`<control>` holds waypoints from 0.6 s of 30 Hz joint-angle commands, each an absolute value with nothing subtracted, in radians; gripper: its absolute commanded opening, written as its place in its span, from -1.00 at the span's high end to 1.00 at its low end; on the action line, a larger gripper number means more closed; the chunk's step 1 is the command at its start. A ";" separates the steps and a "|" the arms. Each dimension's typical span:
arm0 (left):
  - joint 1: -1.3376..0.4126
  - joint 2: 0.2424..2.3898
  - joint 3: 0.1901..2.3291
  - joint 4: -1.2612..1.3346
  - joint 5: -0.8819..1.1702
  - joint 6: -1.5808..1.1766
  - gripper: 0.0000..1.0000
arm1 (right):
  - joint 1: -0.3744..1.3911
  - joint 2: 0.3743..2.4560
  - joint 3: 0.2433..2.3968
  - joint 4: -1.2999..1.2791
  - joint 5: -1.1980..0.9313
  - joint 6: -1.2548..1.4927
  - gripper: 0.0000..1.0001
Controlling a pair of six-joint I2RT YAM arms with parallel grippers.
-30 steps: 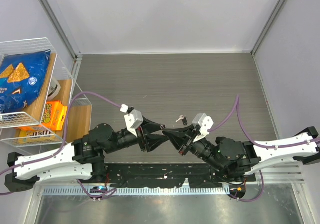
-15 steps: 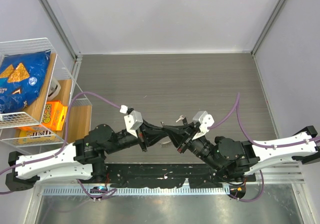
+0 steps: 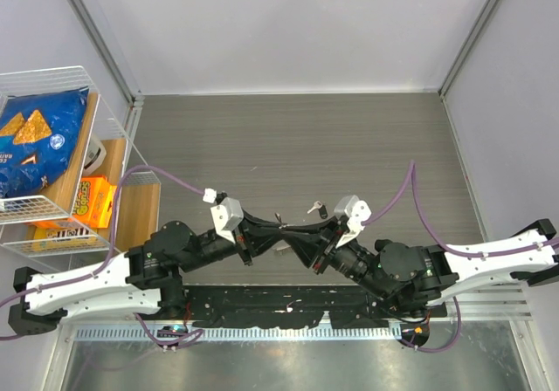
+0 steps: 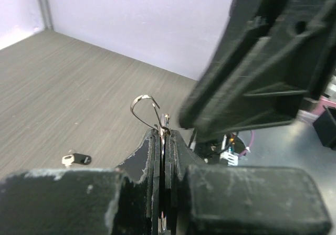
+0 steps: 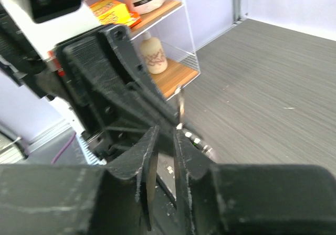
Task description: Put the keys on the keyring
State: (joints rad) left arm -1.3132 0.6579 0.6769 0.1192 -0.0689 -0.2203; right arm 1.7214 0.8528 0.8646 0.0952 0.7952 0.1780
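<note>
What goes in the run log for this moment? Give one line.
left jaws: shut on ring | right jaws: slightly apart, close to left | black-headed key: loose on table

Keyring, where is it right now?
In the left wrist view, the keyring is pinched in the left hand, loop sticking out, with the right hand close beside it.

Desk point(image 3: 288, 138): grey wood-grain surface, bounded by pale walls. Wire rack point(image 3: 98, 84): stands at the desk's left edge. Its top basket holds a blue chip bag point(image 3: 39, 142). An orange box point(image 3: 90, 201) lies below. A small pale bottle point(image 5: 153, 56) stands upright on a wooden shelf point(image 5: 178, 73).
</note>
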 commanded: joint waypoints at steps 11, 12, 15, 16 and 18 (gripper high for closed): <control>-1.296 0.624 0.667 0.161 -0.144 -0.176 1.00 | 1.746 0.839 1.017 -0.082 0.768 0.184 0.18; -1.295 0.627 0.672 0.155 -0.141 -0.175 1.00 | 1.746 0.854 1.055 -0.103 0.788 0.178 0.17; -1.296 0.632 0.678 0.127 -0.138 -0.169 1.00 | 1.746 0.902 1.147 -0.234 0.833 0.175 0.15; -1.295 0.632 0.678 0.121 -0.140 -0.166 1.00 | 1.744 0.929 1.194 -0.274 0.847 0.182 0.09; -1.296 0.629 0.680 0.107 -0.140 -0.167 1.00 | 1.746 0.971 1.279 -0.383 0.874 0.219 0.07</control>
